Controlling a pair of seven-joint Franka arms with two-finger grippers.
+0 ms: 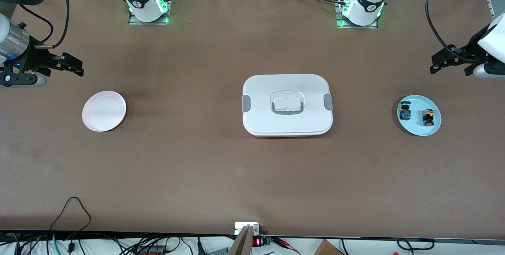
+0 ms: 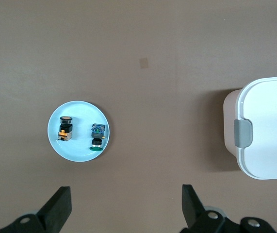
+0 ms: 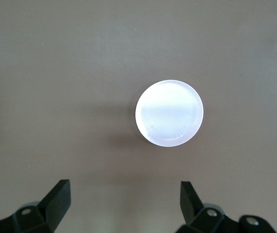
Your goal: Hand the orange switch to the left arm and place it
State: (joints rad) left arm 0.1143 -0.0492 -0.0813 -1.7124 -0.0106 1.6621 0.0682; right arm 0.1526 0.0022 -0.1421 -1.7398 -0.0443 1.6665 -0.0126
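- The table (image 1: 252, 176) is brown and carries everything.
- The box (image 1: 287, 105) sits lidded at mid-table, between the two plates.
- The left gripper (image 1: 449, 60) hangs in the air over the table at the left arm's end, above bare surface near the blue plate; its jaws stand wide apart, holding nothing.
- The right gripper (image 1: 69, 65) hangs over the right arm's end, jaws likewise apart and empty.
- The pink plate (image 1: 104, 111) lies toward the right arm's end.
- The blue plate (image 1: 418, 115) lies toward the left arm's end.
- The orange switch (image 1: 428, 117) stands on the blue plate, beside the green-capped component (image 1: 404, 111).
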